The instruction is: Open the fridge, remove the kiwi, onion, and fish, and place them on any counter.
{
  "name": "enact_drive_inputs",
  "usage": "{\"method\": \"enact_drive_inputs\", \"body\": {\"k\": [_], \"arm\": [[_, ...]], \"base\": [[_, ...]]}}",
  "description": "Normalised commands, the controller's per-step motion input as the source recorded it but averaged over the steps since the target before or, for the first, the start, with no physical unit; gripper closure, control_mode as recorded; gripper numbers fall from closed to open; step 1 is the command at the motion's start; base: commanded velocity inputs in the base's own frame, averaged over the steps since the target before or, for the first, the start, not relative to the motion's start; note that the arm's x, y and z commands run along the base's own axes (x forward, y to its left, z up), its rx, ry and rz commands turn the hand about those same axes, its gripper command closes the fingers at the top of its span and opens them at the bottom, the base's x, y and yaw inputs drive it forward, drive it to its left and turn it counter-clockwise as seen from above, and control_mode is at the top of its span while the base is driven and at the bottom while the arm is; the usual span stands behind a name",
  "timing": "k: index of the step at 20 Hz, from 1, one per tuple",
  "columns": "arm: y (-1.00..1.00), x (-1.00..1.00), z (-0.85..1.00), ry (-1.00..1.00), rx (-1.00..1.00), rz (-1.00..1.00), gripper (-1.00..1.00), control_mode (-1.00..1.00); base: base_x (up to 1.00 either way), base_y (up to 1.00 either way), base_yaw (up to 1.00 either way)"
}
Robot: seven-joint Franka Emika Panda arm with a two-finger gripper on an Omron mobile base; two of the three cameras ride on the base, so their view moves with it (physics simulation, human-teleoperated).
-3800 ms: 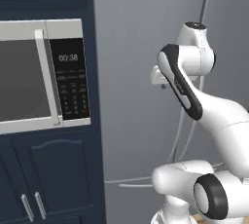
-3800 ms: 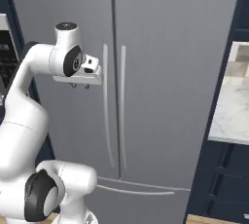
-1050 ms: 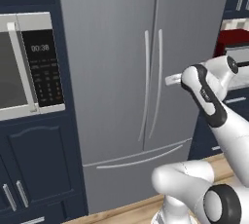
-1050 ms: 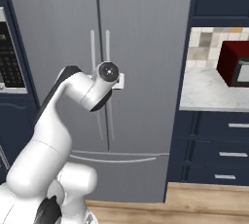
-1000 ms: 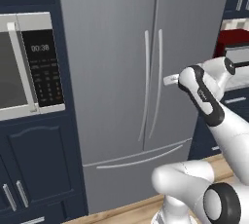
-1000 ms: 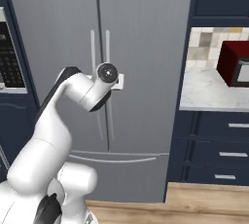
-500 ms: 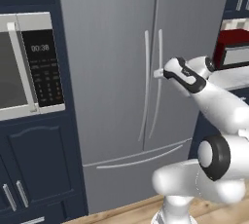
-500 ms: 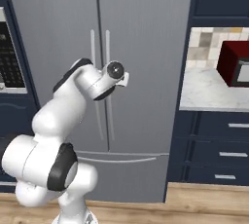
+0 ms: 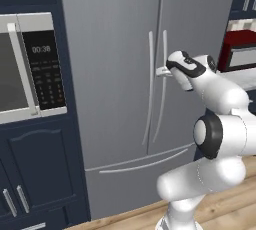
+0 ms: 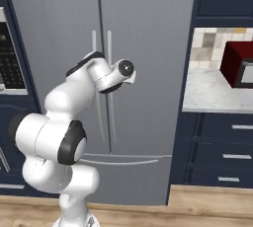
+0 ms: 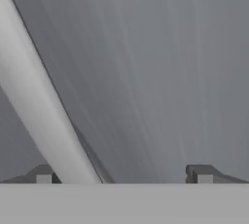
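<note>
The grey double-door fridge (image 9: pixel 115 74) stands shut, so the kiwi, onion and fish are hidden behind its doors. My gripper (image 9: pixel 160 71) reaches up to the long curved handle (image 9: pixel 164 49) of the right door, about chest height on the fridge. In the hand view the gripper (image 11: pixel 122 174) is open, and the handle (image 11: pixel 44 116) runs slantwise between the fingertips (image 11: pixel 202 173), close to the left one. Its pads are not touching the bar. The white marble counter (image 10: pixel 212 95) lies to the right of the fridge (image 10: pixel 148 48).
A silver microwave (image 9: pixel 25 69) sits in the navy cabinets left of the fridge. A dark-red appliance (image 10: pixel 239 63) stands on the counter, over navy drawers (image 10: pixel 222 157) with bar handles. My own arm (image 10: pixel 74 97) rises in front of the left door.
The arm has folded upright and the hand has swung in toward the fridge, from right of the handles to the right door's handle. The jaws stayed open.
</note>
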Motion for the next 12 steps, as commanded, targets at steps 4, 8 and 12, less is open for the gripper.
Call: {"method": "enact_drive_inputs", "body": {"k": [4, 8, 12], "arm": [[0.02, 0.41, -0.21, 0.0, 0.03, 0.0, 1.0, -1.0], [0.0, 0.0, 0.0, 0.0, 0.0, 0.0, 1.0, -1.0], [-0.4, -0.4, -0.01, -0.02, 0.0, 0.0, 1.0, -1.0]], "base": [[0.0, 0.0, 0.0], [0.0, 0.0, 0.0], [0.0, 0.0, 0.0]]}}
